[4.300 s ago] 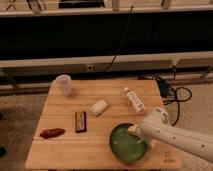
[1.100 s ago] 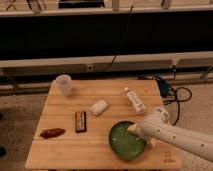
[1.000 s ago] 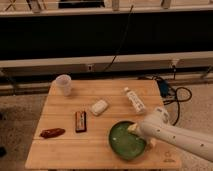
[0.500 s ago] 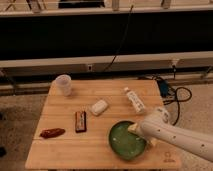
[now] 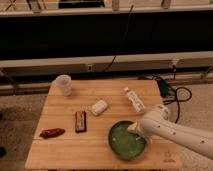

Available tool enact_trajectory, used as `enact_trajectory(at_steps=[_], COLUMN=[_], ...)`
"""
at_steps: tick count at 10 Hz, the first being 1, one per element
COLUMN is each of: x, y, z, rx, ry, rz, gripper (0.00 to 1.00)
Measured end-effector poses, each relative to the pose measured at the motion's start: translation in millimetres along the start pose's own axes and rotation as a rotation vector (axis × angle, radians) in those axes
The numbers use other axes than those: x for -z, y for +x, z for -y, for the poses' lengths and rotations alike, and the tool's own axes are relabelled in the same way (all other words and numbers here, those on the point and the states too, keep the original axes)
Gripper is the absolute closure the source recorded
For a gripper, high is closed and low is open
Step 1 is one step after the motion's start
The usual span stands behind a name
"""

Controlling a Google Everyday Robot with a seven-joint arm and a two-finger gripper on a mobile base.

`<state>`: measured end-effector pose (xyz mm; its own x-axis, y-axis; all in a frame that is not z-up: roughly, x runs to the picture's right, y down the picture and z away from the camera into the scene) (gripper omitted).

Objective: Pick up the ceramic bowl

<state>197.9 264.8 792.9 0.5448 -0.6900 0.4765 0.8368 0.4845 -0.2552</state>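
Observation:
The ceramic bowl (image 5: 125,141) is a round, shallow green bowl with a paler inside. It sits on the wooden table (image 5: 65,150) near the front right. My gripper (image 5: 134,128) comes in from the right on a white arm (image 5: 175,132) and is at the bowl's far right rim, over its edge.
A translucent plastic cup (image 5: 63,84) stands at the table's back left. A white packet (image 5: 99,107) lies in the middle, a white bottle (image 5: 135,100) lies at the back right, and a dark snack bar (image 5: 80,121) and a reddish-brown item (image 5: 52,133) lie at the left. Cables (image 5: 175,92) lie on the floor to the right.

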Motion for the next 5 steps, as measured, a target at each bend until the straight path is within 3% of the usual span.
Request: enact_trajectory(at_steps=[1, 2, 4, 5], x=[1.1, 2.0, 3.7, 6.1], y=[0.5, 0.3, 0.7, 1.3], z=[-1.7, -2.0, -4.1, -4.4], rx=[0.006, 0.016, 0.024, 0.032], ry=[-0.007, -0.015, -0.025, -0.028], rz=[0.007, 0.016, 0.02, 0.021], gripper=[0.21, 0.28, 0.44, 0.59])
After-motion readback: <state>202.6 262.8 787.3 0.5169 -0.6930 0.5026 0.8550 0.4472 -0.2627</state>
